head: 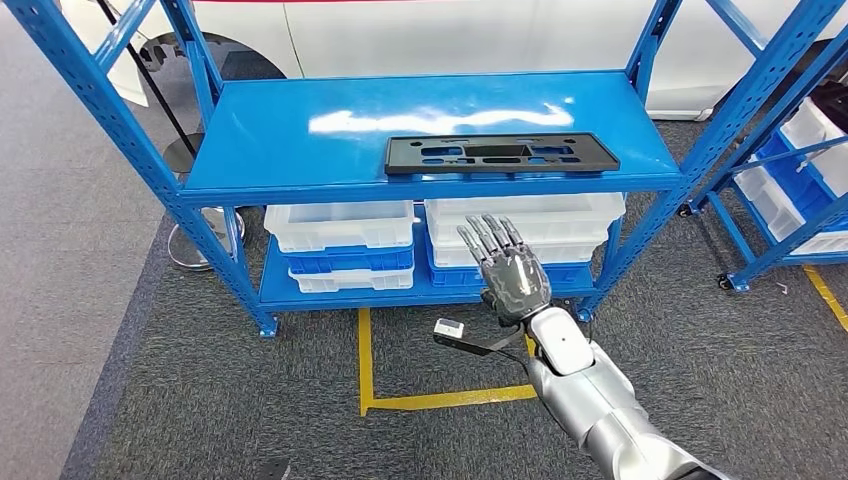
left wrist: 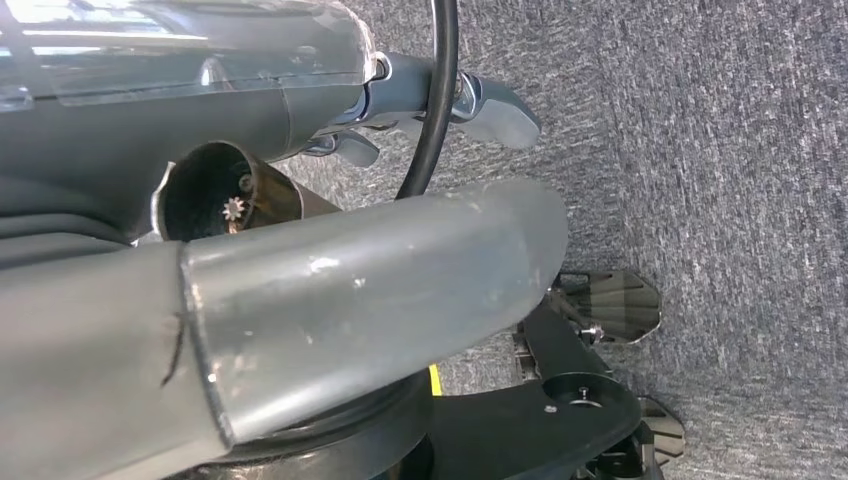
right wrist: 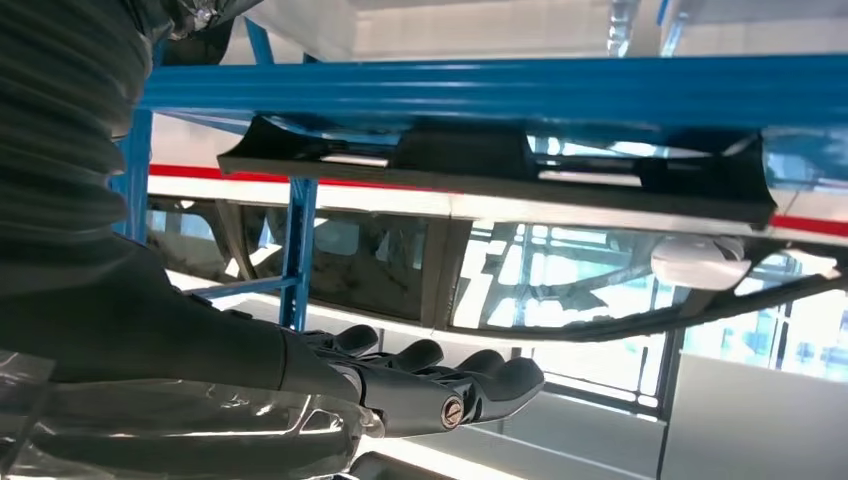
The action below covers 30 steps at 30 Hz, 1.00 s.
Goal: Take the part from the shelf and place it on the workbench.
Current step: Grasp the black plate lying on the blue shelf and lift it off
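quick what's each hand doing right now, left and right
Left hand: hanging toward the floor, holding nothing seen; open.
Right hand: open, empty, fingers extended, in front of the black part on the shelf.

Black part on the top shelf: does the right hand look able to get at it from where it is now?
Probably yes. The black part lies alone near the shelf's front edge, and the open right hand sits just above and in front, nothing between them.

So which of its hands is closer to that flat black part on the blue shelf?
The right. Its right hand is raised with fingers straight, in front of the shelf edge, higher than the black part. The left hand hangs low over the carpet, away from it.
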Motion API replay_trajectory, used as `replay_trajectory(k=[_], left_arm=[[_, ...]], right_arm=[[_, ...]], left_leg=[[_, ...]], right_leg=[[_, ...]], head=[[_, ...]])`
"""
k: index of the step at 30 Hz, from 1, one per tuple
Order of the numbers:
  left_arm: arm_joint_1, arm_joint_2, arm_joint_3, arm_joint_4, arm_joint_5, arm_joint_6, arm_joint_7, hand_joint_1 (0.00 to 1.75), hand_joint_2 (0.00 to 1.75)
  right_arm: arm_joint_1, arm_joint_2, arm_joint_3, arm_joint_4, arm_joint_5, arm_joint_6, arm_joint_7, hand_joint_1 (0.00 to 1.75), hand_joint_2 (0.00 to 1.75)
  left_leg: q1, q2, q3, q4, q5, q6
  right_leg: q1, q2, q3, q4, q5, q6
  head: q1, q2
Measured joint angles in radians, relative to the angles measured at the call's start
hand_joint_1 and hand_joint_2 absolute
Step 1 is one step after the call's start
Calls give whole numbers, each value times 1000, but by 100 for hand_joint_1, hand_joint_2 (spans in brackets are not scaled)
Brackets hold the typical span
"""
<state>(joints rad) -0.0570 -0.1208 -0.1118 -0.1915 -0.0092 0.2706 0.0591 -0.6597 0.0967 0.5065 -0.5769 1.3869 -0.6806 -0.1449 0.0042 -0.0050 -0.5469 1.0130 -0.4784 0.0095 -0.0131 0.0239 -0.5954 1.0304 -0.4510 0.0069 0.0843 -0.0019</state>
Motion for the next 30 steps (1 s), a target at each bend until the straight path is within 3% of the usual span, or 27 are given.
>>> replay_trajectory(k=[8,13,15,17,18,19,20,21,23,24,27,29,30], left_arm=[[0,0,0,0,-3,2,-2,0,0],[0,0,0,0,-3,3,-2,0,0],[0,0,0,0,-3,3,-3,0,0],[1,0,0,0,-3,3,-3,0,0],[1,0,0,1,-3,3,-3,0,0],[2,0,0,1,-3,3,-3,0,0],[3,0,0,1,-3,3,-3,0,0],[3,0,0,1,-3,3,-3,0,0],[2,0,0,1,-3,3,-3,0,0],[2,0,0,1,-3,3,-3,0,0],[2,0,0,1,-3,3,-3,0,0],[1,0,0,1,-3,3,-3,0,0],[1,0,0,1,-3,3,-4,0,0]], right_arm=[[10,22,-49,-50,11,0,-25,0,175],[13,26,-65,-66,11,0,-25,0,175],[13,27,-71,-71,12,0,-25,0,175],[17,27,-75,-71,12,0,-26,0,175],[21,27,-77,-71,12,0,-26,0,175],[24,27,-79,-71,12,0,-26,0,175],[25,27,-80,-72,12,0,-26,0,175],[26,27,-81,-73,12,0,-26,0,175],[25,28,-83,-75,12,0,-26,0,175],[25,28,-85,-77,12,0,-26,0,175],[27,30,-88,-79,12,0,-26,0,175],[26,31,-89,-83,12,0,-26,0,175],[25,32,-89,-84,12,0,-26,0,175]], left_leg=[[-3,-1,-4,8,-2,3],[2,4,-2,-5,9,21],[7,9,1,-15,17,30],[7,12,0,-16,18,32],[7,12,-1,-16,18,32],[7,13,0,-15,17,31],[7,13,1,-14,15,29],[7,13,4,-12,12,26],[5,12,4,-6,3,16],[3,13,3,-3,0,10],[3,14,-1,-1,-5,-9],[6,15,-16,37,-32,-20],[8,14,-38,84,-59,-24]], right_leg=[[-5,0,0,-1,2,4],[-6,-1,-4,4,-2,16],[-4,-8,-39,79,-48,18],[-3,-13,-105,213,-107,18],[-3,-13,-131,261,-119,19],[-4,-14,-140,273,-109,18],[-5,-16,-129,244,-80,17],[-6,-19,-101,181,-39,15],[-4,-24,-43,57,9,8],[-2,-25,-29,24,15,5],[2,-20,-27,10,11,-12],[0,-19,-23,4,12,-26],[-2,-19,-20,2,12,-31]], head=[[0,0],[0,0],[1,0],[1,0],[1,0],[1,0],[1,0],[1,0],[0,0],[0,0],[-1,0],[-2,0],[-2,0]])
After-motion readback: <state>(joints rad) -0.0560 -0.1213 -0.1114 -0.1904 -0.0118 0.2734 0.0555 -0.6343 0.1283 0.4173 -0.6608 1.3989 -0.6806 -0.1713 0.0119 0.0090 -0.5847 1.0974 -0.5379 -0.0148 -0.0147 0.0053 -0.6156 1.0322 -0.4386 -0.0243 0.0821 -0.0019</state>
